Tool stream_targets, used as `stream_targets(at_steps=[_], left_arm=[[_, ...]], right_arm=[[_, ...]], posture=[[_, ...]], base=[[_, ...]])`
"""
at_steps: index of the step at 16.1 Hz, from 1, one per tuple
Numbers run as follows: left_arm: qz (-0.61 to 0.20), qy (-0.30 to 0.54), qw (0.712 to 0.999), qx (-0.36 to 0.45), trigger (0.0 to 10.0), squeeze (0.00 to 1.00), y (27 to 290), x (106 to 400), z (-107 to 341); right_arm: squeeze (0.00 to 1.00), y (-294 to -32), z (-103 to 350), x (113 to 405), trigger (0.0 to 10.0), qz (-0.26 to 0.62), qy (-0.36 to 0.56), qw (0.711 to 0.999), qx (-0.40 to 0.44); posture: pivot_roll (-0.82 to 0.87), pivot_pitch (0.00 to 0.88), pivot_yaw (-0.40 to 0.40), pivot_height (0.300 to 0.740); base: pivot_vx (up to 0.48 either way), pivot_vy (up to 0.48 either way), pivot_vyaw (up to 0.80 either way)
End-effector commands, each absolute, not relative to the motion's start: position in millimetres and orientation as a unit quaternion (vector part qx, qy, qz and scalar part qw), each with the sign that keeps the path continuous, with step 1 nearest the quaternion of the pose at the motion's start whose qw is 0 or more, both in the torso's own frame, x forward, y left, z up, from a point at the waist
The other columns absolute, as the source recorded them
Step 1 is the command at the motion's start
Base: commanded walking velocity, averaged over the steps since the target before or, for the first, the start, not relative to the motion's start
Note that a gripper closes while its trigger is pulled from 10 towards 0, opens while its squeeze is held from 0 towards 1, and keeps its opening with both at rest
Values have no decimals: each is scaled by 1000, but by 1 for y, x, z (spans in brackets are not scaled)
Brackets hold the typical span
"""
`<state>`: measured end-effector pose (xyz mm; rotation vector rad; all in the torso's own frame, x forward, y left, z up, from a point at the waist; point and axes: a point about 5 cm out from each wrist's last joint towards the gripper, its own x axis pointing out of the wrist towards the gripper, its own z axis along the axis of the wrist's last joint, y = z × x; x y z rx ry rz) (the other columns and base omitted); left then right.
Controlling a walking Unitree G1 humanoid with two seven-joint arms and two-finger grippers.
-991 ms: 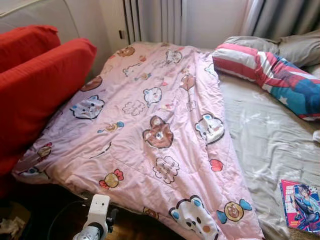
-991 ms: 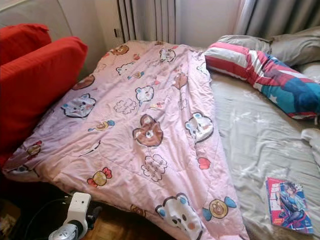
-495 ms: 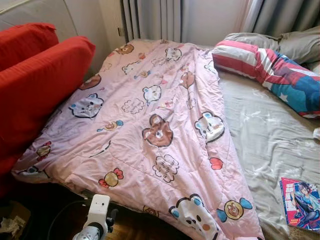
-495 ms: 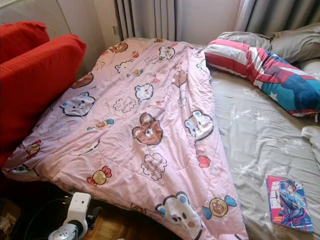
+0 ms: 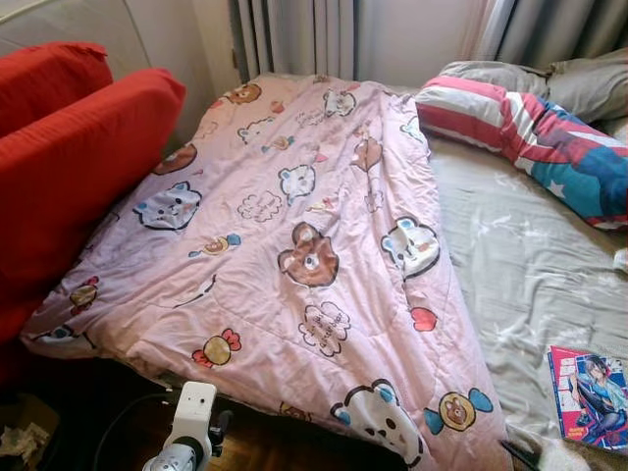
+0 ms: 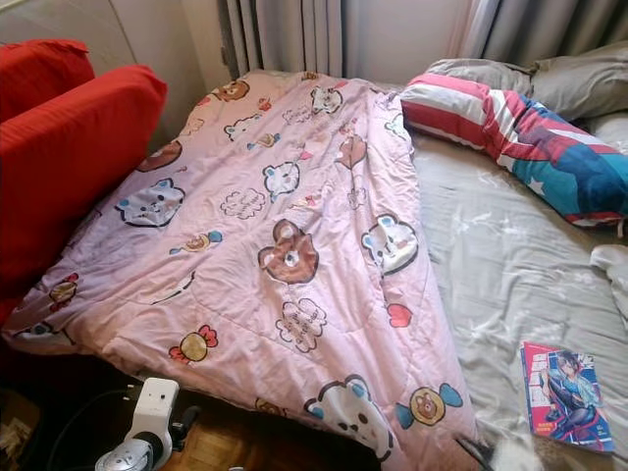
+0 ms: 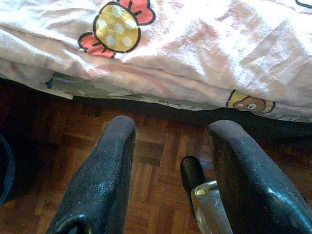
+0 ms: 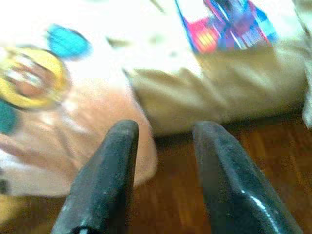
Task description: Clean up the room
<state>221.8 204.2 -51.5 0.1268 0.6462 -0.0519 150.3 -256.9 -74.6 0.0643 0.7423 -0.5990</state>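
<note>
My left gripper [image 7: 168, 161] hangs low with its two black fingers [image 7: 102, 180] spread apart, and my right gripper [image 8: 163, 165] is held low, fingers parted too.

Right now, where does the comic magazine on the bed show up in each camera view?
Left eye: comic magazine at lower right, on the grey sheet.
Right eye: lower right.
Left wrist: not in it.
Right wrist: blurred, near the bed edge.
Shared landmark: the pink quilt corner with its bear candy print, beside the magazine.
</note>
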Motion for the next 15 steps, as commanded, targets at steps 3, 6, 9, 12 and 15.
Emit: stream_targets(at_steps=[3, 6, 9, 12, 15], left_arm=[[-28, 327, 942, 68, 10000, 0, 205, 218, -54], [-28, 331, 941, 67, 10000, 0, 204, 218, -55], [-22, 340, 938, 60, 10000, 0, 203, 218, -56], [-13, 357, 933, 53, 10000, 0, 205, 217, -58], [5, 363, 931, 32, 10000, 0, 206, 219, -58]], right_arm=[[0, -228, -68, 175, 10000, -159, 323, 933, -4], [0, -210, -61, 197, 10000, -92, 300, 949, -18], [0, -206, -74, 183, 10000, -76, 362, 929, -19], [0, -209, -87, 159, 10000, -72, 418, 905, -31], [0, -208, -85, 165, 10000, -60, 414, 908, -35]], posture=[[-2, 119, 25, 740], [-12, 115, 21, 740], [-10, 106, 19, 740], [-18, 88, 25, 740], [-29, 67, 24, 740]], base=[[0, 0, 0], [0, 0, 0], [0, 0, 0], [0, 0, 0], [0, 0, 0]])
